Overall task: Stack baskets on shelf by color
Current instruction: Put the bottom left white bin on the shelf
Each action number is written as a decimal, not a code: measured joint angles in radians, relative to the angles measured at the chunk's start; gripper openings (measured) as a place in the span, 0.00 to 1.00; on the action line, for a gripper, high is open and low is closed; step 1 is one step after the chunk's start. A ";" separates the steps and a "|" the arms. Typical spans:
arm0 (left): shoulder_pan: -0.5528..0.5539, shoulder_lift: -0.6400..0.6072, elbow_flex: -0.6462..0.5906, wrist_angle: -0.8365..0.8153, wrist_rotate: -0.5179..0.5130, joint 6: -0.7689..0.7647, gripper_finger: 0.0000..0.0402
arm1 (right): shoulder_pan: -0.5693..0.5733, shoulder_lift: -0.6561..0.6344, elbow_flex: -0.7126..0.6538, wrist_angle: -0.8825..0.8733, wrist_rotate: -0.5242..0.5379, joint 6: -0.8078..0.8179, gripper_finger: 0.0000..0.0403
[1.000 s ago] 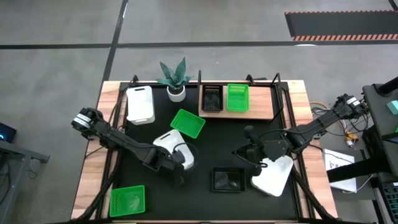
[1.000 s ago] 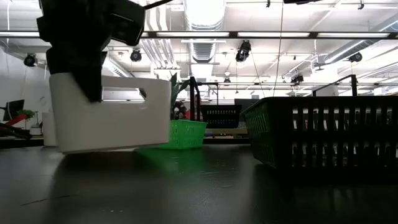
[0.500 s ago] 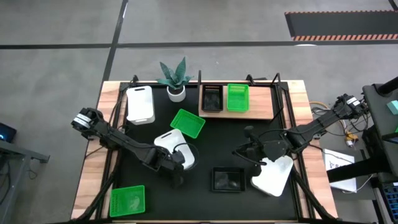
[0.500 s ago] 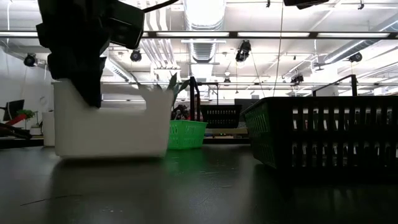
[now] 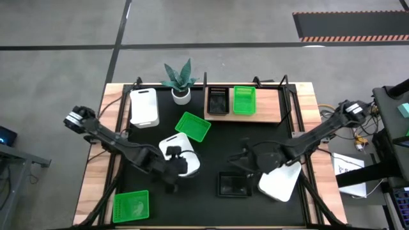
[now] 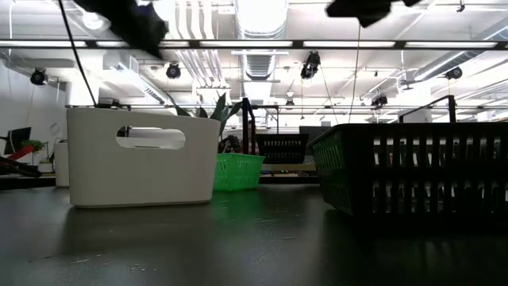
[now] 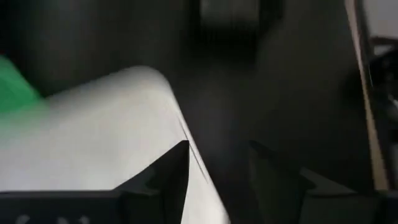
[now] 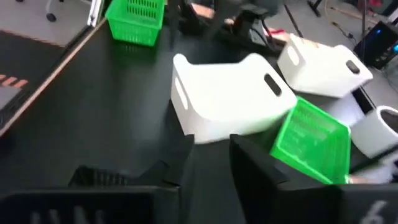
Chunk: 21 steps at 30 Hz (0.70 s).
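Left tool (image 5: 171, 181), fingers parted and holding nothing, is hovering beside the white basket (image 5: 178, 153) resting mid-table; right tool (image 5: 241, 160) is standing slightly parted, empty; regrasping its rim squarely would favour carrying it to the far shelf (image 5: 268, 105).

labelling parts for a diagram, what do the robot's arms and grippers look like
Both arms are dark, slim and jointed, with pale grey housings at the outer joints and thin cables alongside. The left gripper and right gripper each end in two angular black jaws.
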 joint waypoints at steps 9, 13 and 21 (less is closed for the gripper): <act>-0.012 -0.232 -0.272 0.700 -0.257 0.766 0.36 | -0.066 0.248 0.263 -0.043 -0.149 -0.052 0.41; -0.004 -0.344 -0.397 0.866 -0.257 0.828 0.36 | -0.104 0.362 0.398 -0.110 -0.262 -0.052 0.44; -0.001 -0.501 -0.576 1.015 -0.259 0.819 0.36 | -0.177 0.570 0.613 -0.209 -0.305 -0.073 0.45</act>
